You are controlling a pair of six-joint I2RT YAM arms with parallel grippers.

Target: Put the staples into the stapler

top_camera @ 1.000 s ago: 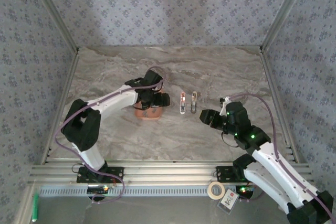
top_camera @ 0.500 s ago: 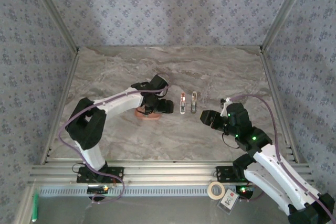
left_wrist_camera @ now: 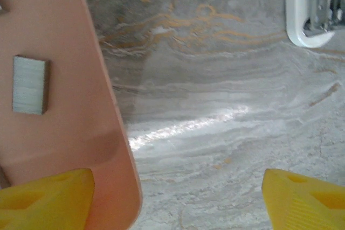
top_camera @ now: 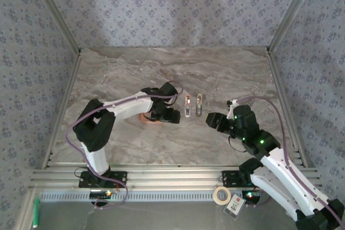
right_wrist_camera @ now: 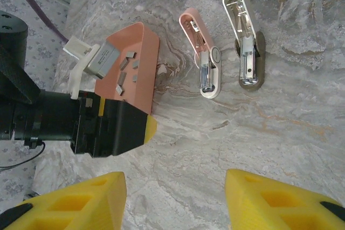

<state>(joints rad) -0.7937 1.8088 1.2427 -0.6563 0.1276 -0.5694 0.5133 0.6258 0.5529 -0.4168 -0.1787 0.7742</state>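
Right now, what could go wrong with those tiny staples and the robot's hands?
The open left gripper has one finger over the rim of the tray; a bump could tip it and scatter the loose staples. The staples are tiny, so a pinch may slip. The two open staplers lie close together, so a strip could miss its narrow channel.

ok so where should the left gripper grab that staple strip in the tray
Pinch the staple strip across its short width, on its two long edges, coming straight down from above. It lies flat on the tray floor, clear of the rim, so probably only those thin sides are grippable.
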